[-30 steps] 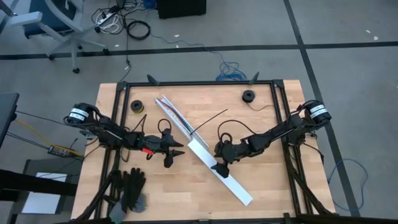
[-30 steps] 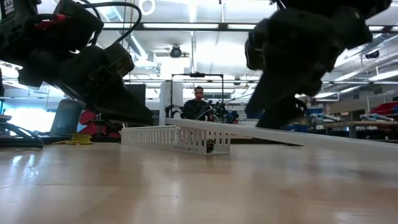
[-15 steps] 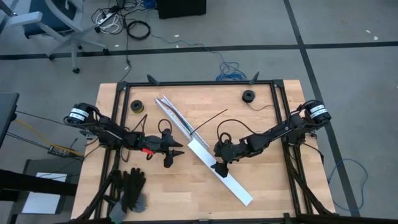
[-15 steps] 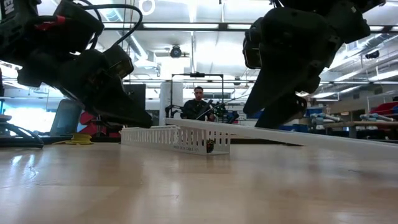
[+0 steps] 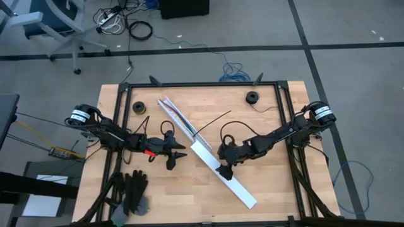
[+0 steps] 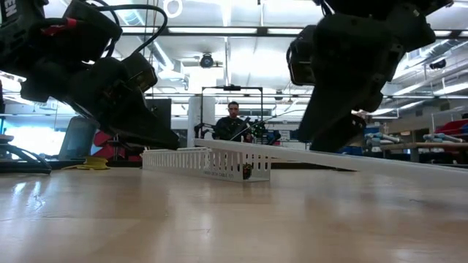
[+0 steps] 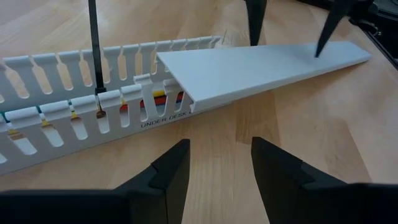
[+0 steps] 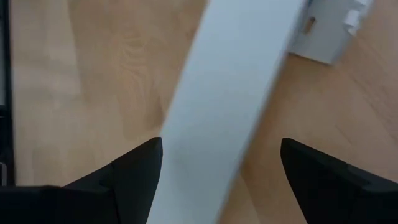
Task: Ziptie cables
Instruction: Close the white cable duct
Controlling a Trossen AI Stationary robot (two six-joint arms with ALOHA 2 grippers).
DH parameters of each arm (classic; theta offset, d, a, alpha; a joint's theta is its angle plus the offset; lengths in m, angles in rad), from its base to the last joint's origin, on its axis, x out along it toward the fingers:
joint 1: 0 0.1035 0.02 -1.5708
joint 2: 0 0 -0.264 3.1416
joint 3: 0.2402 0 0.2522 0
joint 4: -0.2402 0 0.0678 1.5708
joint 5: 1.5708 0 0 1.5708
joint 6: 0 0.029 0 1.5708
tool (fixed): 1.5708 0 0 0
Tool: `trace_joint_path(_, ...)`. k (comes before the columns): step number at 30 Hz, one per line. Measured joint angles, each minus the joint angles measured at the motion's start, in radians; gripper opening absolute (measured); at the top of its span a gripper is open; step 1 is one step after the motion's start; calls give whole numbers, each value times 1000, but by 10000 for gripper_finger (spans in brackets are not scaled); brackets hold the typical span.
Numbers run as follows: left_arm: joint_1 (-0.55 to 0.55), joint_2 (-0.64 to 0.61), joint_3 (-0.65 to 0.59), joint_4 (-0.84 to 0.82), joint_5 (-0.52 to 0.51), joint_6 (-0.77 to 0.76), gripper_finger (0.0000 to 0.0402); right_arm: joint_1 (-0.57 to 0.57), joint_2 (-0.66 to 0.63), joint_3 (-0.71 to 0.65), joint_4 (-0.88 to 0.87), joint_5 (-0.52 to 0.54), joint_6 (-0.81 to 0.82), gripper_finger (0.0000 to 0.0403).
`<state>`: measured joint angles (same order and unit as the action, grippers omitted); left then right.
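Cables (image 7: 163,99) are lying inside the white slotted channel (image 7: 81,118), showing through its slots as red and yellow strands in your left wrist view. They are running along the channel's long axis, which in the high view is pointing diagonally from the table's far left-centre toward its near right. A thin black ziptie (image 7: 93,43) is standing up out of one slot.

The flat white channel cover (image 5: 221,173) is carrying on the same diagonal, one end resting on the channel's end (image 5: 178,118), the other stopping near the table's (image 5: 271,189) near edge. Bare wood is lying open on both sides of the diagonal; two dark spools (image 5: 252,97) are sitting well apart by the far edge, and black gloves (image 5: 131,192) by the near left corner.

Your left gripper (image 5: 177,153) is hovering just beside the channel's end, fingers (image 7: 166,180) parted about halfway and gripping nothing; the cables are lying ahead of it, apart from it.

Your right gripper (image 5: 223,169) is sitting over the cover's middle, fingers (image 8: 134,174) spread wide to either side of the cover without clamping it, the cables well apart up the diagonal.
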<state>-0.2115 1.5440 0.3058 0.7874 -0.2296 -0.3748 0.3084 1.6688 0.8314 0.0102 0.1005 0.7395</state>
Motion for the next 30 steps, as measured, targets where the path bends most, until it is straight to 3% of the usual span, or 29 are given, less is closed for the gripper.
trace_joint_path(11, 0, 0, 0, 1, 1, -1, 147, -12, 0, 0, -29, -26, -10, 299)
trace_joint_path(22, 0, 0, 0, 1, 1, -1, 147, -14, 0, -1, -25, -27, -31, 166)
trace_joint_path(30, 0, 0, 0, 1, 1, -2, 147, -17, 0, -1, -23, -30, -52, 113)
